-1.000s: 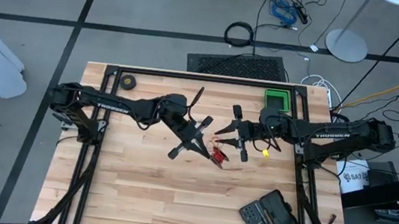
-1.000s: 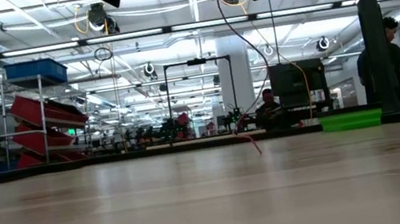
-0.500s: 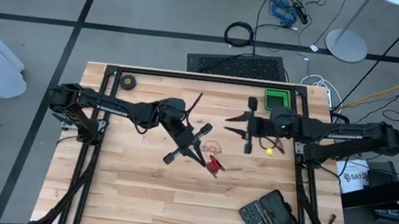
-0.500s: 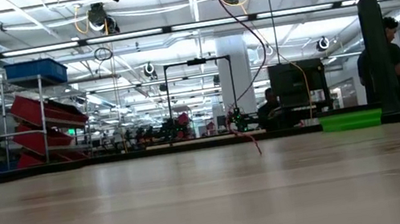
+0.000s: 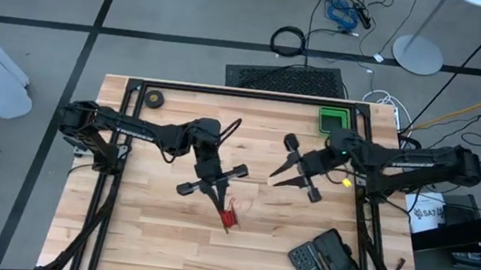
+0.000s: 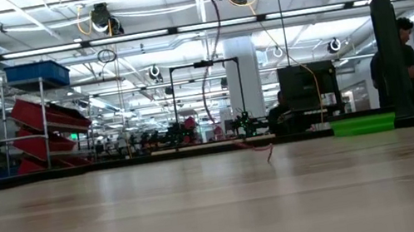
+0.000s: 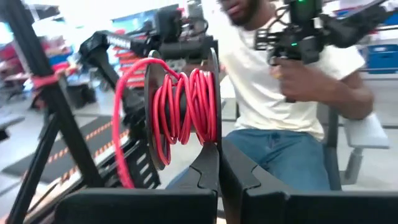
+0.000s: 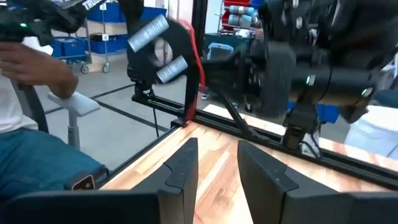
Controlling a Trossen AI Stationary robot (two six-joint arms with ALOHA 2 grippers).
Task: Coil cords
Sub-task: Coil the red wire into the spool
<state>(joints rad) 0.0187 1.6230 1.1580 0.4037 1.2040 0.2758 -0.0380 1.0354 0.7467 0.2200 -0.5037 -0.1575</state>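
My left gripper [image 5: 221, 207] hangs over the middle of the table [image 5: 146, 242], its fingers [image 7: 208, 171] pinched shut on the black reel [image 7: 208, 93], which carries several turns of the red cord [image 7: 180, 106]. A loose length of the cord loops off the reel, and in the low view it runs down from above to the tabletop. My right gripper [image 5: 279, 178] is moving nearby, to the right, holding nothing, its fingers [image 8: 180, 168] parted by a narrow gap.
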